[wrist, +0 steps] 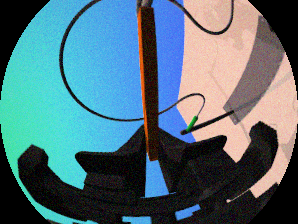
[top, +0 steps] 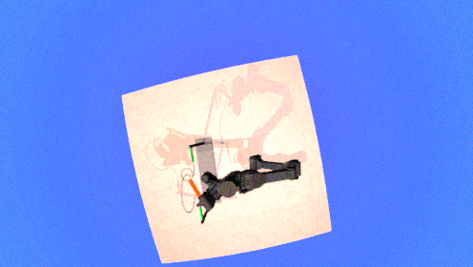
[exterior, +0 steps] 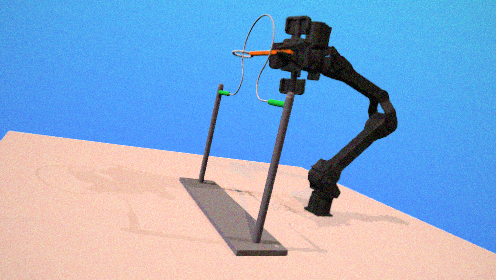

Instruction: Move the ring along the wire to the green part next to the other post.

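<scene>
My gripper (top: 199, 196) (exterior: 286, 52) (wrist: 148, 127) is shut on the orange handle (top: 194, 186) (exterior: 262, 53) (wrist: 149, 75), high above the base. The handle lies nearly level in the exterior view. The ring (exterior: 234, 53) is around the far limb of the thin grey wire (exterior: 274, 37) (wrist: 62, 55), above the far green part (top: 192, 154) (exterior: 224, 93). Any contact between ring and wire cannot be told. The near green part (top: 201, 213) (exterior: 276, 103) (wrist: 191, 124) is below the gripper. In the wrist view the wire crosses behind the handle; the gap is unclear.
The far post (top: 196, 144) (exterior: 210, 135) and near post (exterior: 272, 175) (wrist: 210, 124) stand on a grey base plate (top: 206, 159) (exterior: 215, 207). The near post's top is close below the gripper in the exterior view. The wire's tall loop rises beside the gripper.
</scene>
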You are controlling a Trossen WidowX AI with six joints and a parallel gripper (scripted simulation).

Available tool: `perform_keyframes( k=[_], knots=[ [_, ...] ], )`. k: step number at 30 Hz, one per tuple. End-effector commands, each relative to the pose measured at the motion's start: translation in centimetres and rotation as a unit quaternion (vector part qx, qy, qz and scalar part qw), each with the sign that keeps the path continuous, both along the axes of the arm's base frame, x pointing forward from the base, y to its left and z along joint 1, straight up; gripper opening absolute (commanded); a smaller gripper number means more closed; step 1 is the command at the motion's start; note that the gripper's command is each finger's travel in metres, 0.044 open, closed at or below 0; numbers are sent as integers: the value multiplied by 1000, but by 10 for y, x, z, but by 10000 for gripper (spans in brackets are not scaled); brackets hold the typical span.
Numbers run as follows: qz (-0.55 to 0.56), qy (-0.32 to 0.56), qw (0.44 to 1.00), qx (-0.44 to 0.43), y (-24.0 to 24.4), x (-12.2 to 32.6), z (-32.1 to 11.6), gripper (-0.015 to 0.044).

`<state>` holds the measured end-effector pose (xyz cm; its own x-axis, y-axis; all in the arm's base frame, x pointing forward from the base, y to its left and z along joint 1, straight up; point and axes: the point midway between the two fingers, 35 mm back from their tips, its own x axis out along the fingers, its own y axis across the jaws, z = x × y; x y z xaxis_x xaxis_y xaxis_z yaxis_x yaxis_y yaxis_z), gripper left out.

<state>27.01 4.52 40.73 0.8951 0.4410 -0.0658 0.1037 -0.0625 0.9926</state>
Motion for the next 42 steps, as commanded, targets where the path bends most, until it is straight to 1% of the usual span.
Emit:
perform_keyframes(
  k=[1, 42],
  knots=[
    [-2, -4, 1000, -20, 0, 0, 2, -150],
    [-4, 10, 978, -208, -2, 0, -12, -150]
  ],
)
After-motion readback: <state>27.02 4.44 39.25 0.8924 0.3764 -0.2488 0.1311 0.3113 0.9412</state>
